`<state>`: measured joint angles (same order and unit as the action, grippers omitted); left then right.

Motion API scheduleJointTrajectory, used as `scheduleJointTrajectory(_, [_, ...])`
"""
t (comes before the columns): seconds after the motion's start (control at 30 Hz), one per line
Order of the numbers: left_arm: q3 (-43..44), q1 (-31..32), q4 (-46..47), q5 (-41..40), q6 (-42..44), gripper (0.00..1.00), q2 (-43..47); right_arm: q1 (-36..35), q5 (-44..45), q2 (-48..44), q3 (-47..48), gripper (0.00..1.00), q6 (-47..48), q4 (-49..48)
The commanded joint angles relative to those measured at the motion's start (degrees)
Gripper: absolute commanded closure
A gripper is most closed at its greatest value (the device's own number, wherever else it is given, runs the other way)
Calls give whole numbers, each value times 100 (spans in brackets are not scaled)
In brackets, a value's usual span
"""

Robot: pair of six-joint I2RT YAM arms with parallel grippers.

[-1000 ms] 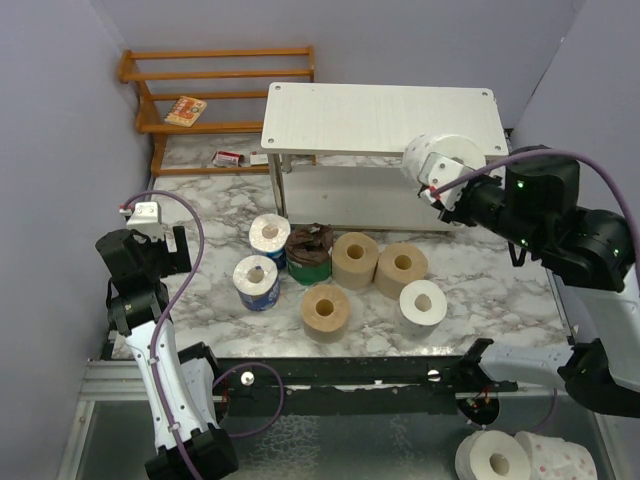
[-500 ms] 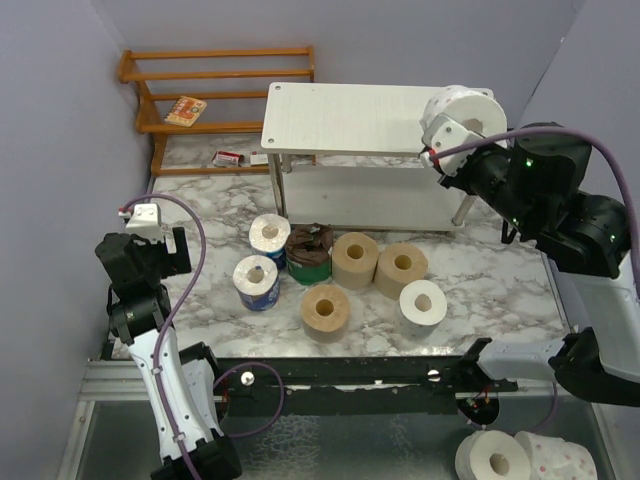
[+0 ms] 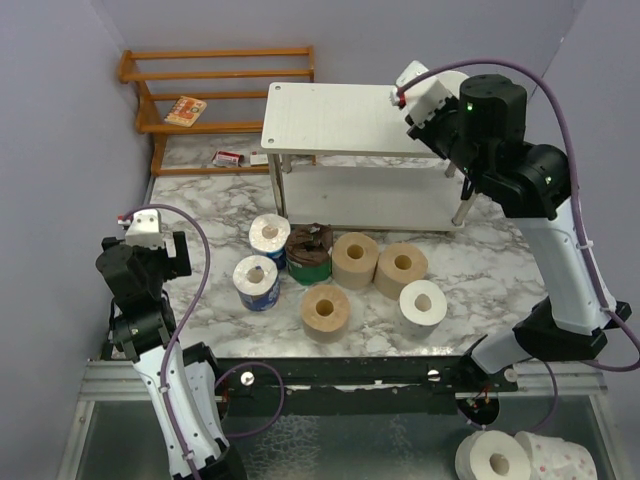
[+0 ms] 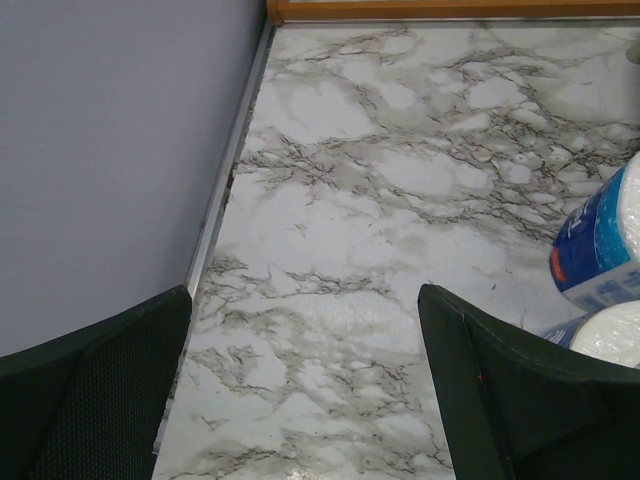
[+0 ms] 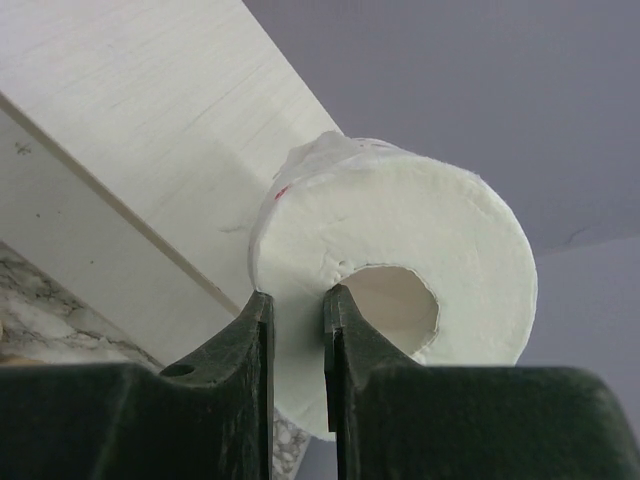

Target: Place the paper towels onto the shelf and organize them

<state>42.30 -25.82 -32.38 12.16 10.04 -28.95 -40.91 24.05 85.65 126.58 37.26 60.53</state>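
My right gripper point(image 5: 297, 300) is shut on the wall of a white roll point(image 5: 400, 250), with one finger inside its core and one outside. It holds the roll in the air over the right end of the pale shelf's top board point(image 5: 150, 110). From above, the right gripper point(image 3: 440, 95) and wrist hide most of that roll at the shelf point(image 3: 340, 118). On the marble in front lie two blue-wrapped rolls point(image 3: 269, 235) point(image 3: 256, 282), a dark brown one point(image 3: 309, 252), three tan ones point(image 3: 355, 260) point(image 3: 401, 268) point(image 3: 326, 311) and a white one point(image 3: 423, 302). My left gripper point(image 4: 300, 300) hangs open over bare marble left of the blue rolls point(image 4: 600, 240).
An orange slatted rack point(image 3: 215, 75) stands at the back left with a packet point(image 3: 186, 110) on it, and a small red box point(image 3: 229, 158) lies below it. Two more white rolls point(image 3: 495, 458) point(image 3: 555, 458) sit beneath the table's front edge. The grey wall point(image 4: 100, 150) runs close on the left.
My right arm has carried the white roll up from beside the shelf's right end and back-left to above the top board. The left arm has shifted only slightly.
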Motion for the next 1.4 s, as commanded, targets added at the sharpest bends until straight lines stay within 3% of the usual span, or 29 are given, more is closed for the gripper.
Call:
scheduleJointTrajectory(0.0, [-42,-41,124,-33,54,1,22,302,-326,-26,232,99,-948,240])
scheduleJointTrajectory(0.33, [-64,-38,128,11,70,1,41,765,-646,139,313,99,-1408,305])
scheduleJointTrajectory(0.73, [-69,-36,127,30,94,1,-15,823,-1022,405,420,89,-1439,389])
scheduleJointTrajectory(0.93, [-82,-38,151,21,99,1,-42,822,-1214,402,321,74,-1411,163])
scheduleJointTrajectory(1.03, [-73,-37,150,23,90,1,-60,823,-1263,465,369,73,-1391,98])
scheduleJointTrajectory(1.23, [-82,-37,148,7,90,1,-45,821,-1154,543,538,61,-1269,-77])
scheduleJointTrajectory(1.37, [-82,-37,155,-25,78,1,-59,822,-998,553,519,60,-1011,-387])
